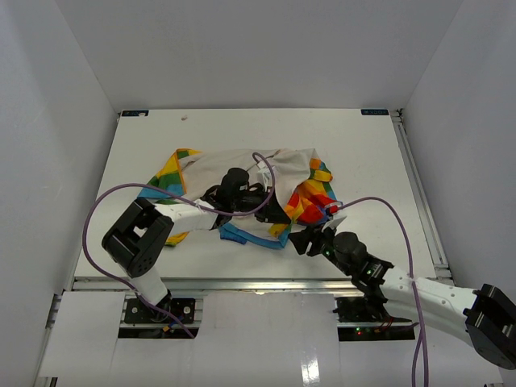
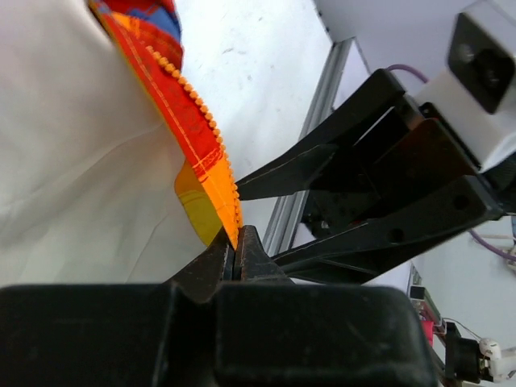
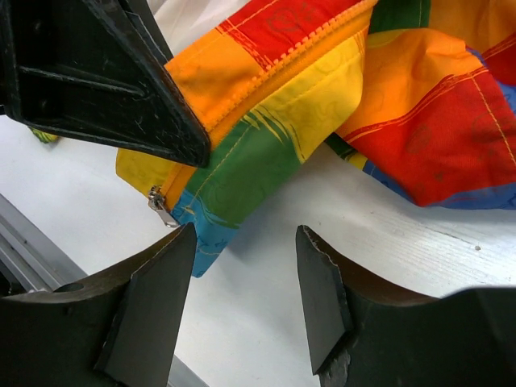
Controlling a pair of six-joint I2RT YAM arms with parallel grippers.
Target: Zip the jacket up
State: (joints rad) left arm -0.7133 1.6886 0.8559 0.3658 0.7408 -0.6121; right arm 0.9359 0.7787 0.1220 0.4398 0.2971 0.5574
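The jacket [image 1: 234,164] lies crumpled mid-table, cream lining up, rainbow blocks at its edges. My left gripper [image 1: 282,214] is at its near right corner. In the left wrist view this gripper [image 2: 235,247] is shut on the jacket's orange zipper edge [image 2: 211,173], with cream lining [image 2: 81,161] to the left. My right gripper [image 1: 310,239] is just in front of that corner, above the table. In the right wrist view it [image 3: 246,242] is open and empty, close to the silver zipper pull [image 3: 160,207] at the jacket's bottom corner [image 3: 266,137]. The left gripper's black finger [image 3: 105,81] covers the fabric at upper left.
An aluminium rail [image 2: 310,145] runs along the table's near edge, also in the right wrist view [image 3: 32,242]. Purple cables [image 1: 97,210] loop over both arms. White walls enclose the table [image 1: 145,145] on three sides.
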